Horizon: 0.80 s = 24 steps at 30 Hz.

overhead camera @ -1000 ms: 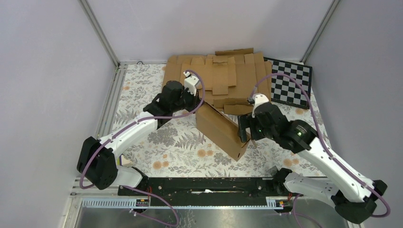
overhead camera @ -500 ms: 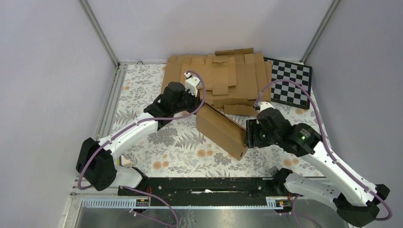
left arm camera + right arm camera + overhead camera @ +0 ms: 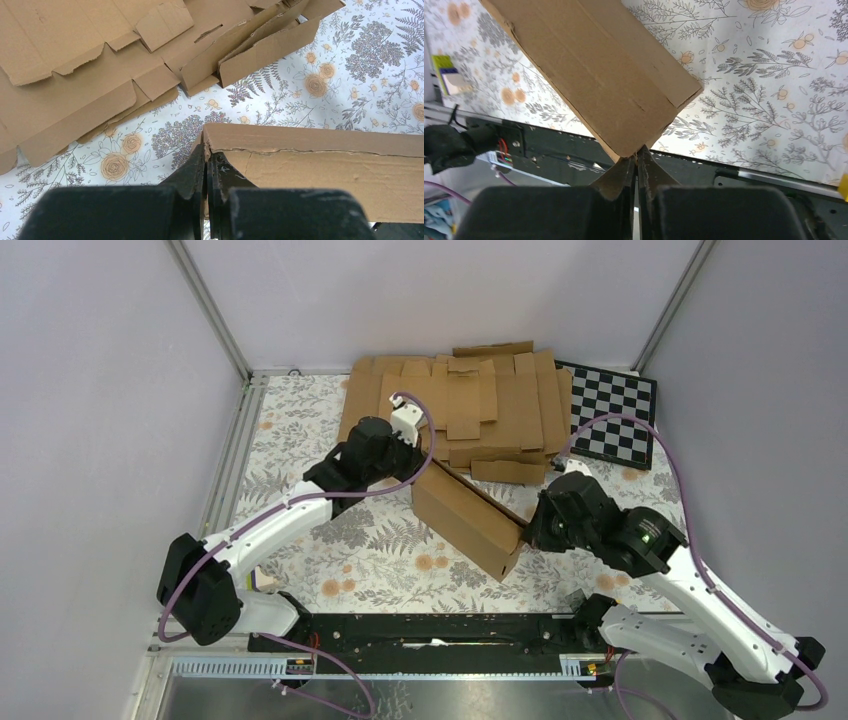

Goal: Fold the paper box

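Note:
The paper box (image 3: 467, 518) is a plain brown cardboard piece folded into a long shape, lying slantwise on the flowered table from centre toward the near right. My left gripper (image 3: 418, 462) is shut on its far end; in the left wrist view the fingertips (image 3: 207, 151) pinch the cardboard's corner (image 3: 320, 165). My right gripper (image 3: 527, 530) is shut on the near right end. The right wrist view shows the box (image 3: 594, 75) with its lower corner nipped between the closed fingertips (image 3: 637, 154).
A pile of flat brown cardboard blanks (image 3: 470, 410) lies at the back, just behind the box. A black-and-white checkerboard (image 3: 612, 415) sits at the back right. The black base rail (image 3: 430, 630) runs along the near edge. Frame posts stand at the back corners.
My right gripper moved a little toward the near side along the box's near end and went from open to shut on its corner. The left gripper kept its grip and barely moved.

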{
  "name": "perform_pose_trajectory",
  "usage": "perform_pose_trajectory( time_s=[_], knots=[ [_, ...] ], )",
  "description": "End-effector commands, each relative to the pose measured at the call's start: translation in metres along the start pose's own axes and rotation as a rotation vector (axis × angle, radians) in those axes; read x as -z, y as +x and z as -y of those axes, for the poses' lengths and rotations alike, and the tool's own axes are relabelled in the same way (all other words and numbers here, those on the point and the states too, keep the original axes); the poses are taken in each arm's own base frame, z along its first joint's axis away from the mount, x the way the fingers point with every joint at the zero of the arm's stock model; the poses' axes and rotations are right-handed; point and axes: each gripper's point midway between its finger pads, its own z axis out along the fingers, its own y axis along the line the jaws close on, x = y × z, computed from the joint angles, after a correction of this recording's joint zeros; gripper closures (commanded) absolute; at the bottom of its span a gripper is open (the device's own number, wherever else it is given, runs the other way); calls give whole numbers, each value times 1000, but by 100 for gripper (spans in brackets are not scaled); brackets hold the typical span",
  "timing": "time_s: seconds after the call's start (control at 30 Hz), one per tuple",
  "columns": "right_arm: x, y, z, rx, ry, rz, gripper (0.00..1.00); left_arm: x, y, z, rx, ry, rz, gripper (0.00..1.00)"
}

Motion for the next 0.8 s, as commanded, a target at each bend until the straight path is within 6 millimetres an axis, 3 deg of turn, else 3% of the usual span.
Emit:
perform_pose_trajectory(
  time_s=[0.0, 0.53, 0.77],
  knots=[
    [4, -21, -13, -159, -58, 119, 97, 6, 2, 7, 0, -3, -5, 100],
    [20, -32, -9, -266, -86, 209, 97, 4, 9, 4, -21, -15, 6, 100],
    [20, -28, -10, -266, -97, 195, 98, 4, 11, 2, -24, -23, 4, 100]
  ],
)
